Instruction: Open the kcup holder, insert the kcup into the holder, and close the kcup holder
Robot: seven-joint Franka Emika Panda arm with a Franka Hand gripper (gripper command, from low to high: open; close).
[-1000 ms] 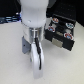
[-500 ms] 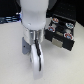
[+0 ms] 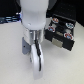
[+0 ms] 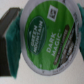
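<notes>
The kcup (image 4: 47, 36) fills the wrist view, its round green lid facing the camera with white and dark print on it. A black and teal finger (image 4: 10, 36) presses against its rim on one side; the other finger's teal pad presses the opposite side, at the right edge of the picture. In the exterior view my gripper (image 3: 26, 48) hangs low over the white table, left of the kcup holder (image 3: 62, 35), and the arm hides the kcup there. The black kcup holder stands with its tray pulled out, several pods sitting in the round slots.
The white arm link (image 3: 36, 55) curves down in front of the gripper in the exterior view. A dark blue edge (image 3: 7, 19) runs along the back at the exterior view's left. The white table (image 3: 12, 67) spreads around the arm.
</notes>
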